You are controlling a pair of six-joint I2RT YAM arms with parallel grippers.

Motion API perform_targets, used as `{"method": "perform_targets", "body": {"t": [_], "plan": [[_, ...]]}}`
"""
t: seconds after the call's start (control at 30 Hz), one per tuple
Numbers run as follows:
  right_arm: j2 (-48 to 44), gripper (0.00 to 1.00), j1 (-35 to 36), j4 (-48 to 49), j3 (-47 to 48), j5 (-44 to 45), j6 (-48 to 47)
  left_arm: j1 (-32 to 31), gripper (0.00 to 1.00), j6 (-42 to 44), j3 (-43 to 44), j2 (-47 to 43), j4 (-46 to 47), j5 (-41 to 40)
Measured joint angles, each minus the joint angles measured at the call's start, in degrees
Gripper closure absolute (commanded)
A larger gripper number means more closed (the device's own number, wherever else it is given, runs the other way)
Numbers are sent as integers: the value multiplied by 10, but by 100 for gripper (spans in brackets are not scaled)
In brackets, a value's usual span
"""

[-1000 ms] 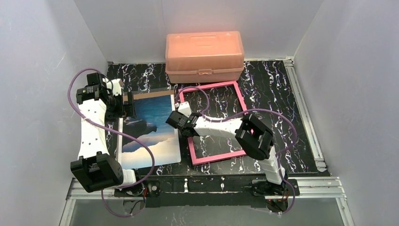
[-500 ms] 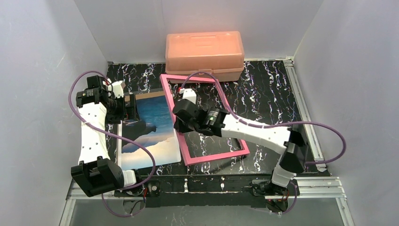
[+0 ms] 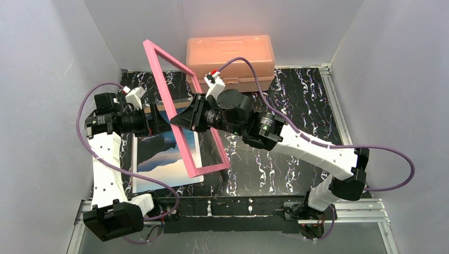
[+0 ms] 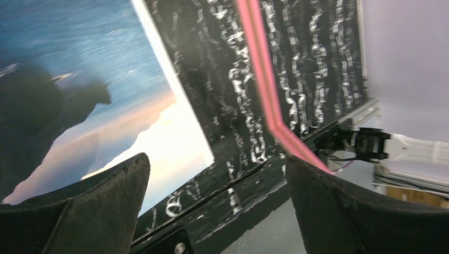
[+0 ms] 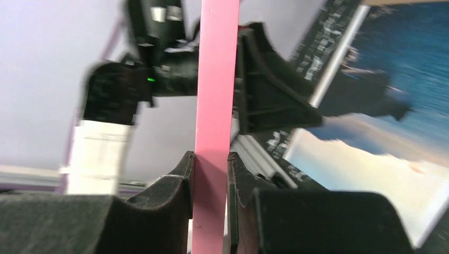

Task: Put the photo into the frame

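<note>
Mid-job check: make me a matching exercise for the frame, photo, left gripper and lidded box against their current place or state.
1 frame
2 photo
3 left gripper
4 lidded box

A flat on the table
B open, holding nothing
C at the table's far edge
D tilted up, clamped in the right gripper

Pairs: 1-D, 2-A, 3-B, 4-C

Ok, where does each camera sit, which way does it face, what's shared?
Top external: above, behind the bases, looking down at the table; both arms show, right claw holding the frame tilted.
Left wrist: on the wrist, facing past its open left claw at photo and frame corner.
Right wrist: on the wrist, facing along its claw, shut on the frame, toward the left arm.
Shared: frame and photo, all three.
</note>
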Motion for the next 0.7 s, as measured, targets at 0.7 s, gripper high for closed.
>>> {"method": "perform_targets", "body": {"t": [0.7], "plan": [[13, 99, 0, 304, -11, -72, 195, 0, 24, -122, -136, 10, 201, 152]]}}
